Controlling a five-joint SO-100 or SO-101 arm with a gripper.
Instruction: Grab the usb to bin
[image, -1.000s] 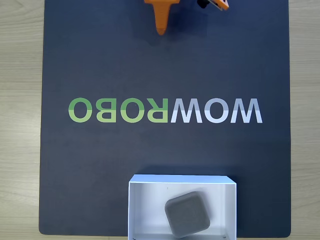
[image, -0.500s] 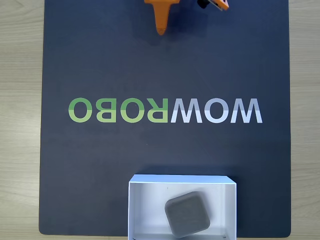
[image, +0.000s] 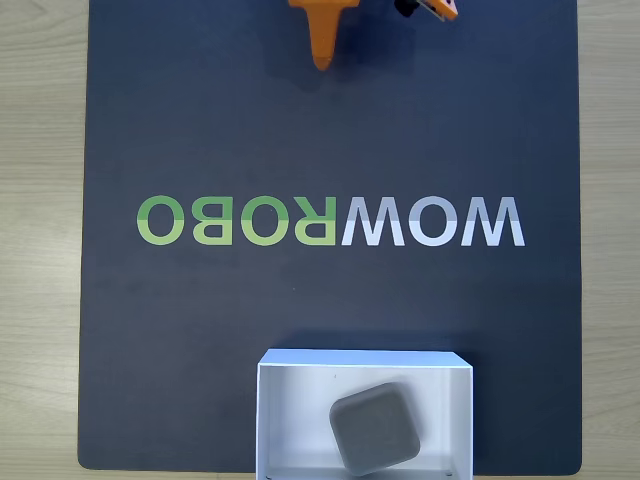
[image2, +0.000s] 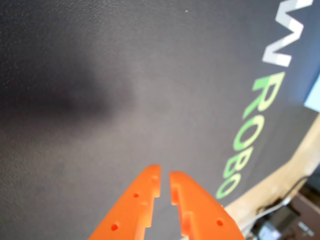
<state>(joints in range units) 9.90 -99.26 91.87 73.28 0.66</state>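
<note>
Usb (image: 375, 426) lies flat inside the bin (image: 290, 420), turned at an angle to its walls, so the job looks done. Orange gripper (image2: 165, 179) hangs over the dark mat (image: 200, 130) well apart (fingers nearly together, holding nothing).

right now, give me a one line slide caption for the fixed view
Grey usb lying inside the white bin at the dark mat's near edge, orange claw far off at the top.
</note>
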